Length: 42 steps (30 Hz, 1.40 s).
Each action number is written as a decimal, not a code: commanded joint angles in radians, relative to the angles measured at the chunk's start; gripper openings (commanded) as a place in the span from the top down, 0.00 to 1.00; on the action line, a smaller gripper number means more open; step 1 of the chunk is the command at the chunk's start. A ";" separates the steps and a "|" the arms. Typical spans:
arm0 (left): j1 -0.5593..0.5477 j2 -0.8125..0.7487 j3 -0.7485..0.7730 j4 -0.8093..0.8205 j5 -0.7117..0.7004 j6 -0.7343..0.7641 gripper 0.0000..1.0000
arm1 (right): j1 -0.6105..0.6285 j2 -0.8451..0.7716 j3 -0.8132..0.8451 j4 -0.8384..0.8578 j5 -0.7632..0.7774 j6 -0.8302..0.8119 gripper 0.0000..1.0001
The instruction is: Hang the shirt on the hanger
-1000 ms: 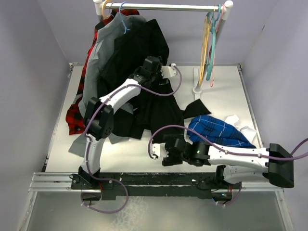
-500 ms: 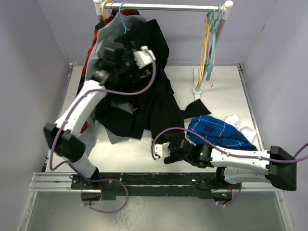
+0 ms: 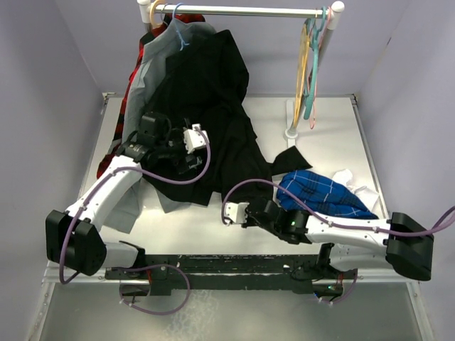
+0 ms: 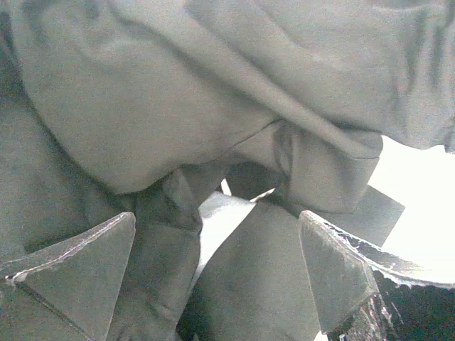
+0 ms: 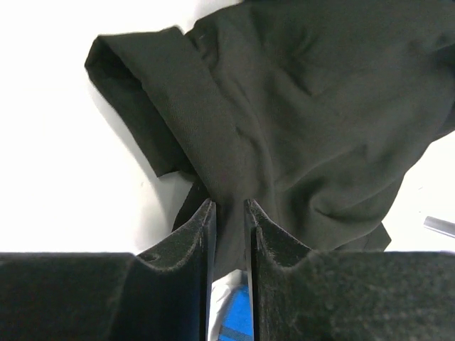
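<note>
Pinching black cloth, the right claw (image 5: 227,207) is closed on a fold of the shirt (image 5: 320,106).
The left claw (image 4: 217,224) gapes wide over rumpled fabric and holds nothing. From the desk (image 3: 178,220) the shirt climbs in a dark heap toward the rail (image 3: 242,11). The blue hanger hangs near the rail's left end, well apart from both claws.

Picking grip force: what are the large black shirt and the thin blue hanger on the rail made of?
The large black shirt: soft woven cloth, matte; fine weave and limp folds show. The thin blue hanger: probably smooth plastic, judging by its uniform bright colour; too small to be sure.
</note>
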 commanded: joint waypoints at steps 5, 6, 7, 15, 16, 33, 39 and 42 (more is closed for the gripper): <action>-0.005 -0.107 0.023 -0.027 0.246 0.064 0.01 | -0.057 -0.147 0.149 0.029 -0.011 0.037 0.87; -0.005 -0.110 0.017 -0.026 0.257 0.061 0.01 | -0.084 -0.162 0.161 0.023 -0.023 0.040 0.95; -0.005 -0.113 0.009 -0.023 0.276 0.058 0.01 | -0.109 -0.173 0.171 0.022 -0.032 0.048 1.00; -0.148 -0.104 -0.041 0.030 0.271 -0.016 0.01 | -0.234 -0.149 0.251 -0.016 -0.048 0.081 1.00; -0.197 -0.105 -0.057 0.022 0.223 0.009 0.01 | -0.236 -0.138 0.276 -0.085 -0.081 0.085 0.99; -0.245 -0.190 -0.250 0.046 0.008 0.183 0.01 | -0.227 -0.036 0.159 -0.385 -0.317 -0.117 0.33; -0.225 -0.219 -0.267 0.101 0.022 0.141 0.01 | -0.208 0.040 0.153 -0.379 -0.340 -0.084 0.33; -0.225 -0.223 -0.283 0.129 0.017 0.133 0.01 | -0.206 0.077 0.146 -0.347 -0.335 -0.079 0.33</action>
